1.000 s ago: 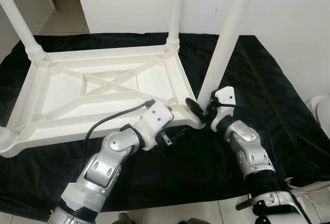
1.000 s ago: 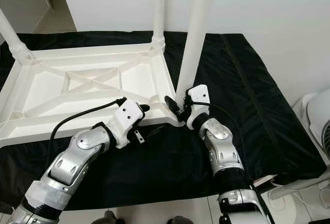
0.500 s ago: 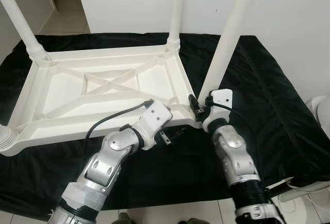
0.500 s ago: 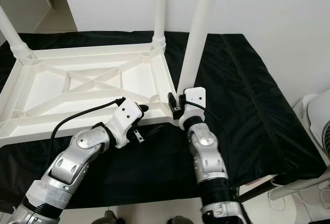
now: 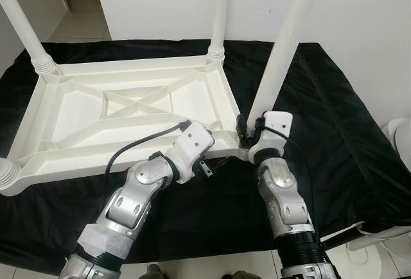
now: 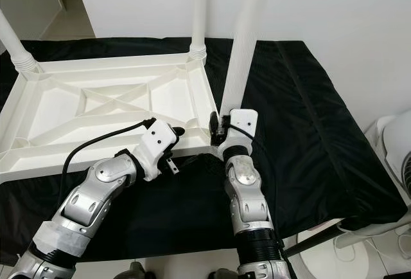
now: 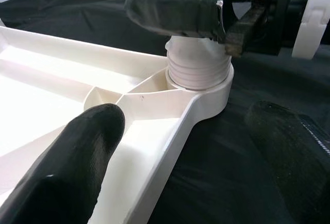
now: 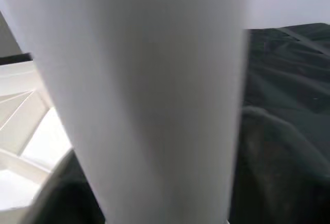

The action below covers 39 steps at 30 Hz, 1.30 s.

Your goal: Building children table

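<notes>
the right gripper [image 5: 247, 135] is clamped around the leg [image 5: 277, 60], which rises straight up from between its fingers, foot in the tabletop [image 5: 77, 121] corner socket. the left gripper [image 7: 206, 126], fingers apart, straddles that corner rim just beside.

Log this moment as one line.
stage: leg fitting | right hand: around near-right table leg base | left hand: open, straddling tabletop corner rim

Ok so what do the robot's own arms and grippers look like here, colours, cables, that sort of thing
Both arms are jointed silver metal. Each ends in a white boxy wrist housing. The left arm has a black cable looping from the forearm to the wrist and a pale wrap near its lower end. The right arm has a black ribbed sleeve lower down. The left gripper has thick, rounded matte black fingers; the right gripper is black too.
</notes>
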Available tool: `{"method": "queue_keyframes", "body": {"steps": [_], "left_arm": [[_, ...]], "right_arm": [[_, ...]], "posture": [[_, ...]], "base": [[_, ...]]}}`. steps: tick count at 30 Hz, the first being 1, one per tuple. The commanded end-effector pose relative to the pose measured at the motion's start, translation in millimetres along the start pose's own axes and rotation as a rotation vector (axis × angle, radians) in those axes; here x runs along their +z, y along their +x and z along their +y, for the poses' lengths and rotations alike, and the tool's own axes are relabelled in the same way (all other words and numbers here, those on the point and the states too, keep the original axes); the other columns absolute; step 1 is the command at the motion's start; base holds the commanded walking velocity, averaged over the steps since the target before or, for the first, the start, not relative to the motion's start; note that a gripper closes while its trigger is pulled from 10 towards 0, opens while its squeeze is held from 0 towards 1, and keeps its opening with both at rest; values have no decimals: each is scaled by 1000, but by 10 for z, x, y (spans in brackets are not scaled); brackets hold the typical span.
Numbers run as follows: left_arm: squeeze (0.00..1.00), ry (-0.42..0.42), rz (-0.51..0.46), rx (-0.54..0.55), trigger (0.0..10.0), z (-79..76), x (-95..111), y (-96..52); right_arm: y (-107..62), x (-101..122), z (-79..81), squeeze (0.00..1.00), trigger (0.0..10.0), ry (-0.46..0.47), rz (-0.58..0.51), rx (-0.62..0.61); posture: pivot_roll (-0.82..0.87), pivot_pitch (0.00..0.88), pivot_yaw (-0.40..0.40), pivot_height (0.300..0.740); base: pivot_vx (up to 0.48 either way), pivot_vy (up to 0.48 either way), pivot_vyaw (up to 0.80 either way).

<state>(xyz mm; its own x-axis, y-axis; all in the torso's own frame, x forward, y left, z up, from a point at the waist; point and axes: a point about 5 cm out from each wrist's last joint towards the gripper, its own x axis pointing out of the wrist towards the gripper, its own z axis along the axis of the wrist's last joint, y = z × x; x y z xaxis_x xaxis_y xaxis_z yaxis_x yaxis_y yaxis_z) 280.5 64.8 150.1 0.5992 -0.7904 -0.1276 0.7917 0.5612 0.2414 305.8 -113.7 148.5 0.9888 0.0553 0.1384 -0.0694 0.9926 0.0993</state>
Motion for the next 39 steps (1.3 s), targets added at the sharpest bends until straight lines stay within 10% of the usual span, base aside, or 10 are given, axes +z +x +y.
{"method": "queue_keyframes", "body": {"steps": [1,5,6,20,29,30,31,33,39], "left_arm": [[0,1,5,16,10000,13,-21,-8],[0,-1,5,18,10000,8,-24,-21],[0,-2,4,18,10000,6,-22,-20],[0,-2,-2,1,10000,16,6,13],[0,0,-4,9,10000,44,19,10],[0,-1,-4,12,10000,47,21,2],[0,-1,-4,12,10000,47,21,2],[0,0,-5,16,10000,49,25,-7],[0,-5,0,28,10000,59,12,-10]], "right_arm": [[-27,22,-21,1000,10000,26,-15,28],[-41,65,-92,1000,10000,22,-25,98],[-49,65,-137,0,10000,16,-16,139],[54,-99,-297,0,10000,-142,127,614],[185,-89,-234,0,10000,-169,116,677],[195,-97,-232,0,7961,-172,118,681],[195,-97,-232,0,7961,-172,118,681],[207,-119,-248,0,39,-164,132,680],[141,-222,-315,0,0,-112,165,658]], "posture": [[-66,25,3,740],[-66,25,3,740],[-65,25,2,740],[-82,40,28,740],[-76,41,29,740],[-76,41,29,740],[-76,41,29,740],[-68,41,24,740],[-72,49,19,740]], "base": [[0,0,0],[0,0,0],[0,0,0],[0,0,0],[0,0,0],[0,0,0],[0,0,0],[0,0,0],[0,0,0]]}}
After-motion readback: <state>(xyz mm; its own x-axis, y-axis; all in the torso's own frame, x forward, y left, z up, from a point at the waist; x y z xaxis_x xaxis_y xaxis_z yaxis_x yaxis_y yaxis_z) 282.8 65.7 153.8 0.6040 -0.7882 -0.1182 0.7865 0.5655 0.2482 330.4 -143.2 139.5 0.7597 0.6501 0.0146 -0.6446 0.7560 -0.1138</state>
